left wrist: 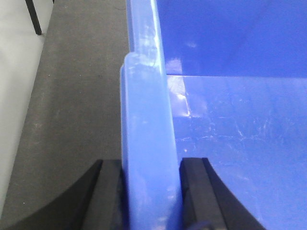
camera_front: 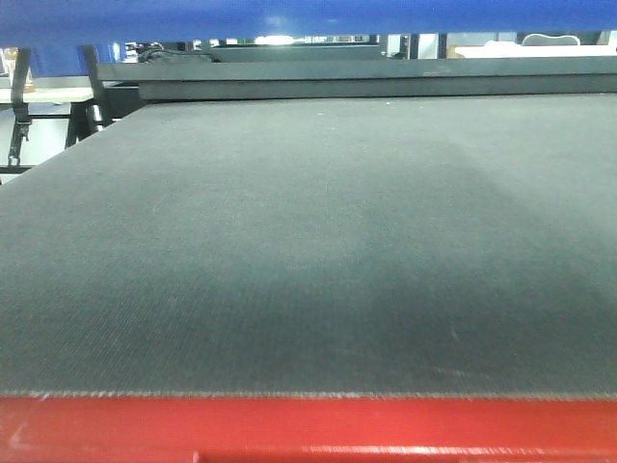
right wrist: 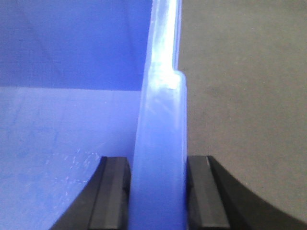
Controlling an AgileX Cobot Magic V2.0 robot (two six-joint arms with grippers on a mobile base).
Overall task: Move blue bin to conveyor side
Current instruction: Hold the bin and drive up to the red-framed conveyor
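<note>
The blue bin (camera_front: 308, 17) shows as a blue band along the top of the front view, above the dark woven conveyor (camera_front: 308, 251) with its red border strip (camera_front: 308, 429). My left gripper (left wrist: 151, 191) is shut on the bin's left rim (left wrist: 146, 120), one black finger outside over the belt (left wrist: 72, 105), the other inside the bin. My right gripper (right wrist: 158, 191) is shut on the bin's right rim (right wrist: 160, 124) in the same way, with the belt (right wrist: 240, 96) to its right. The bin's scuffed floor (left wrist: 240, 143) looks empty.
Beyond the belt's far edge runs a dark frame rail (camera_front: 366, 82), with black stands (camera_front: 19, 106) and bright room clutter behind. Pale floor (left wrist: 19, 96) lies to the left of the belt in the left wrist view.
</note>
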